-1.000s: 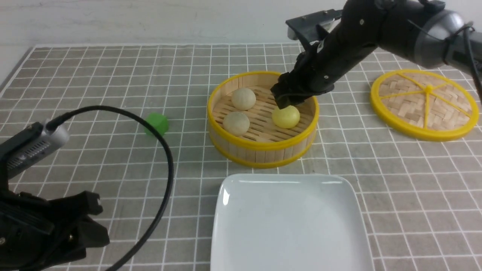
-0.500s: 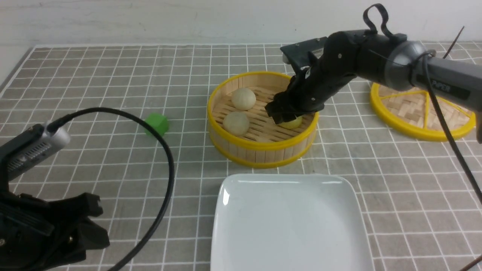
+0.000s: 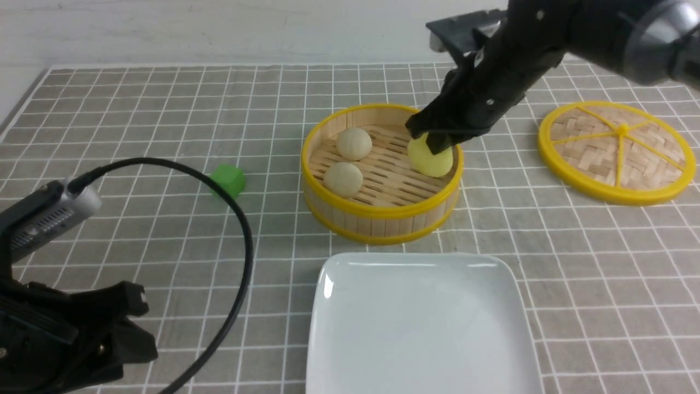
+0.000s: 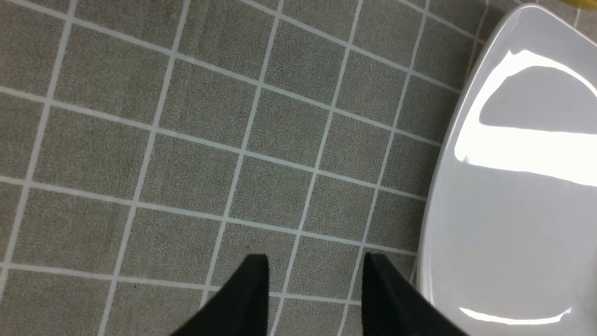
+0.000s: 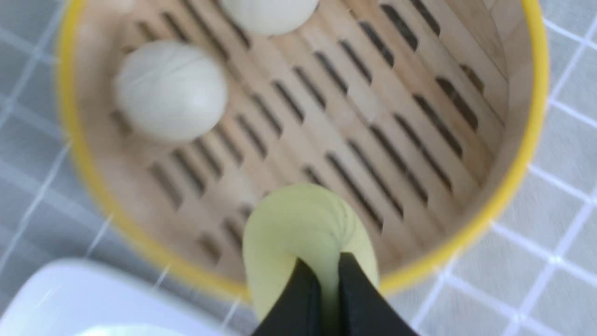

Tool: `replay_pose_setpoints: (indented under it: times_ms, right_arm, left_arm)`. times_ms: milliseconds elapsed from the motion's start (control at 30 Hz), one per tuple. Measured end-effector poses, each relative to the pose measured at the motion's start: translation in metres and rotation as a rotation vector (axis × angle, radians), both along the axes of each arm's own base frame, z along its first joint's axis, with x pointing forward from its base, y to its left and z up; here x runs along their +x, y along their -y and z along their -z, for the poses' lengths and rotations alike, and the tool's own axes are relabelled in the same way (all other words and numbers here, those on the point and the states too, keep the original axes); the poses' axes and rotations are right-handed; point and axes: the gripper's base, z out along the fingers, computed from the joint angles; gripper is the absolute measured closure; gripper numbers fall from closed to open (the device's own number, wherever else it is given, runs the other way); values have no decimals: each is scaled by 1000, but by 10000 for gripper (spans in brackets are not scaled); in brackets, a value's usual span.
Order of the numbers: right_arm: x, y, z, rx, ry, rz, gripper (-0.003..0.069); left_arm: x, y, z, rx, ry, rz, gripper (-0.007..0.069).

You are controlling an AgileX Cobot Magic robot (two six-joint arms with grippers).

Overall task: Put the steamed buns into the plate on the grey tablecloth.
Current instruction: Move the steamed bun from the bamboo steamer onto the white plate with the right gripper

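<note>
My right gripper (image 3: pixel 435 143) is shut on the pale yellow steamed bun (image 3: pixel 432 157) and holds it above the right side of the bamboo steamer (image 3: pixel 377 221). In the right wrist view the yellow bun (image 5: pixel 298 228) is pinched and squashed between the two black fingers (image 5: pixel 303 298). Two cream steamed buns (image 3: pixel 353 143) (image 3: pixel 343 179) lie on the steamer's slats. The white square plate (image 3: pixel 333 284) sits empty on the grey tablecloth (image 3: pixel 136 109), just in front of the steamer. My left gripper (image 4: pixel 315 266) hangs open over the cloth beside the plate's rim (image 4: pixel 438 186).
The steamer's woven lid (image 3: pixel 617 150) lies flat at the right. A green cube (image 3: pixel 228 179) sits left of the steamer. A black cable (image 3: pixel 240 230) loops from my left arm across the front left.
My right gripper went down onto the yellow bun, shut on it and lifted it off the slats. The left arm has not moved.
</note>
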Motion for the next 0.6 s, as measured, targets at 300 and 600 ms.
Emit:
replay_pose_setpoints:
  times_ms: [300,600]
  right_arm:
    - [-84,25,-90,53,-9,-82,648]
    - [-157,12,-21,-21,-267,-222,634]
  left_arm:
    - [0,0,0,1,0,0,318]
    - [0,0,0,0,1,0,318]
